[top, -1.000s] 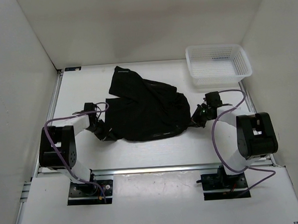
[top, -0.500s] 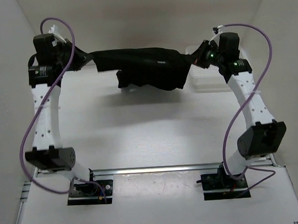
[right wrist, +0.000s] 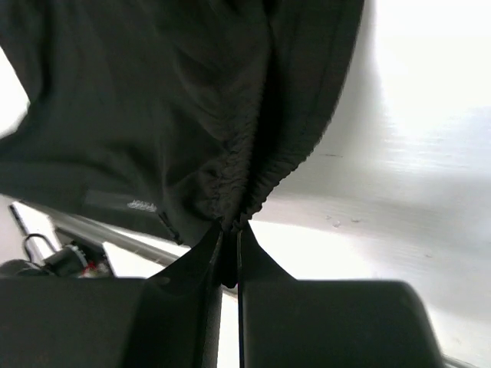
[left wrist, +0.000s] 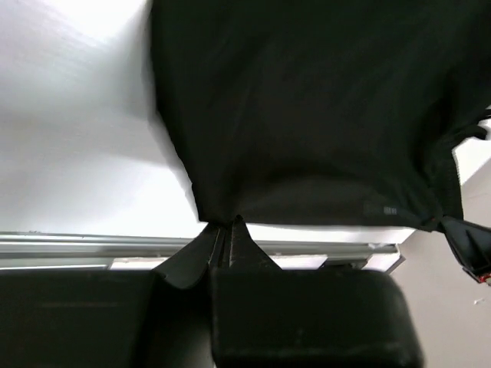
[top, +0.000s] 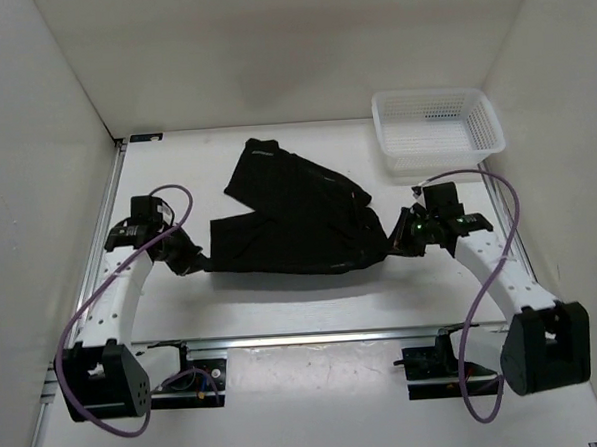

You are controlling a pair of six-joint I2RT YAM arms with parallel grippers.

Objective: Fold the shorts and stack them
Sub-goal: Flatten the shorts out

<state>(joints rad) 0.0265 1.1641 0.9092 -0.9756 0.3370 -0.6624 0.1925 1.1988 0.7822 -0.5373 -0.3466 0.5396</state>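
The black shorts [top: 293,219] lie spread on the white table, one leg reaching toward the back. The near edge is stretched between my two grippers. My left gripper [top: 192,262] is shut on the left corner of the shorts [left wrist: 307,115], fabric pinched between its fingertips [left wrist: 221,230]. My right gripper [top: 392,241] is shut on the gathered waistband at the right corner of the shorts [right wrist: 176,115], fabric bunched between its fingertips [right wrist: 229,230]. Both grippers sit some way above the table surface.
A white mesh basket [top: 437,126] stands at the back right corner, beside the right wall. White walls enclose the table on the left, back and right. A metal rail [top: 314,336] runs along the near edge.
Half a second ago both arms held the shorts high and stretched near the back. Now both have come down and toward the front, laying the shorts on the table, still gripped.
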